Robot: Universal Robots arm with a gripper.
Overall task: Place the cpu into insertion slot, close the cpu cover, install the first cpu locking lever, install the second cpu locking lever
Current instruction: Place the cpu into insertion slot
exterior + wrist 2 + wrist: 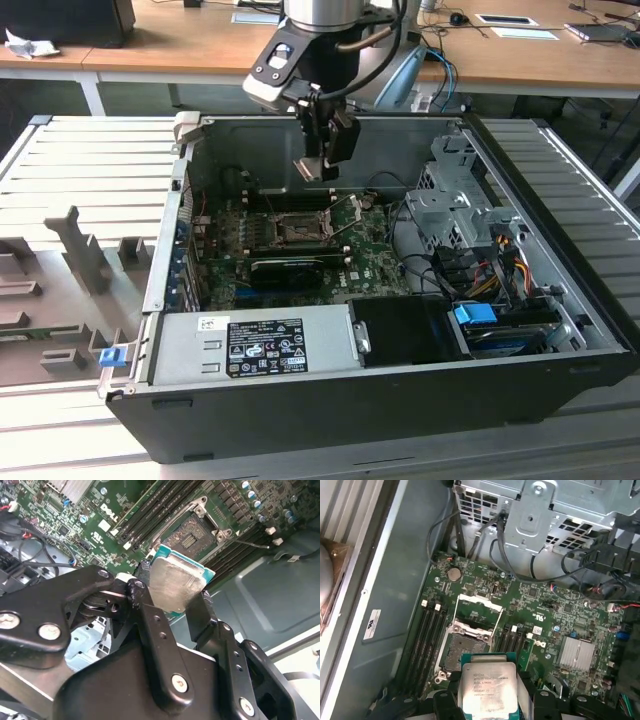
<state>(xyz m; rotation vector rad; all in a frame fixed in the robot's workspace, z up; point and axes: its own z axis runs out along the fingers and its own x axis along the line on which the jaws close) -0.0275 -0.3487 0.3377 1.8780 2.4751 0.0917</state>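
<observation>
cpu (487, 692): a thin square chip with a dull silver lid on a teal-edged board, held in the air above the insertion slot (462, 652) and apart from it.
Height over the slot: in the exterior view the cpu (318, 168) hangs well above the insertion slot (290, 228), toward the case's back wall.
Grip: the gripper (172, 597) is clamped on the cpu (175, 585), with one black finger (145, 610) on each of two opposite edges. The lid is left bare.
Handling, as I judge it: light and stiff, so it will not sag or flex. The smooth metal lid and thin edges look slippery. The underside contacts are probably fragile.
Where to hold: by two opposite edges, as now, and never on the faces. It likely needs light, even pressure so it does not tip.
Insertion slot (192, 535): open and bare, with its dark contact field exposed and nothing seated in it.
cpu cover (479, 601): swung up off the slot and standing at the slot's right edge in the exterior view as an open metal frame.
Beside the slot: long dark memory slots (430, 630) flank it on both sides.
Around the slot: the green motherboard (545, 610), with a finned silver heatsink (576, 655) set well apart from the slot.
Outermost: the open computer case (400, 150), which encloses the board and slot.
</observation>
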